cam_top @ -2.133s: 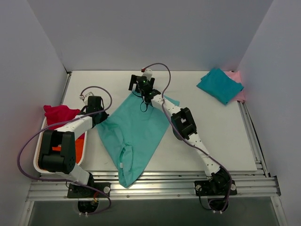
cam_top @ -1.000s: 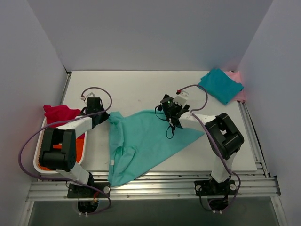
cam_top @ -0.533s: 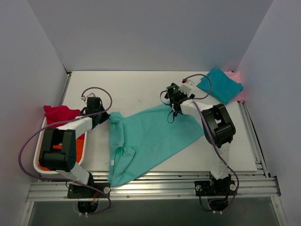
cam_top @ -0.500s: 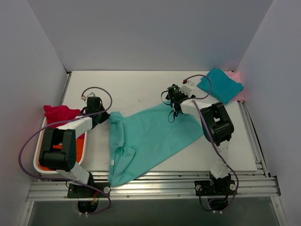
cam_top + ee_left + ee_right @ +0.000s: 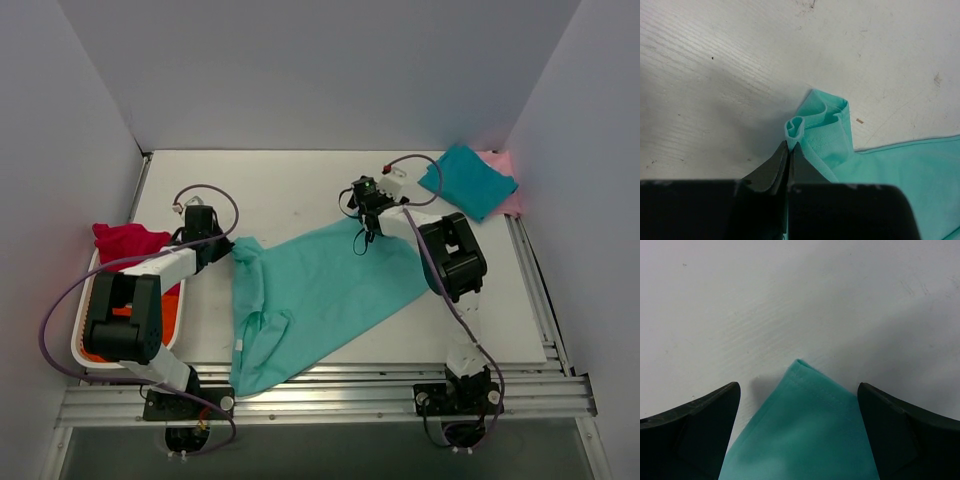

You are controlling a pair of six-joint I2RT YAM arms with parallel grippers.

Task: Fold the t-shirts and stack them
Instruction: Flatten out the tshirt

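A light mint-green t-shirt [image 5: 320,285] lies spread slantwise across the middle of the table. My left gripper [image 5: 226,246] is shut on a bunched fold at its left corner, which shows in the left wrist view [image 5: 826,131] just ahead of the closed tips [image 5: 789,146]. My right gripper [image 5: 366,212] is open over the shirt's far corner. In the right wrist view that corner [image 5: 807,415] lies flat on the table between the spread fingers [image 5: 702,417]. A folded darker teal shirt [image 5: 467,180] rests on a pale pink one [image 5: 506,163] at the far right.
A white mesh basket [image 5: 84,352] stands at the left edge, with an orange shirt [image 5: 169,312] inside and a magenta-red shirt [image 5: 124,241] draped over its far rim. The shirt's near end hangs over the metal rail [image 5: 400,385] at the table's front.
The right gripper swung the shirt's far corner from the far middle out to the right, spreading the cloth, then drifted slightly farther back. The left gripper stayed put, holding its corner.
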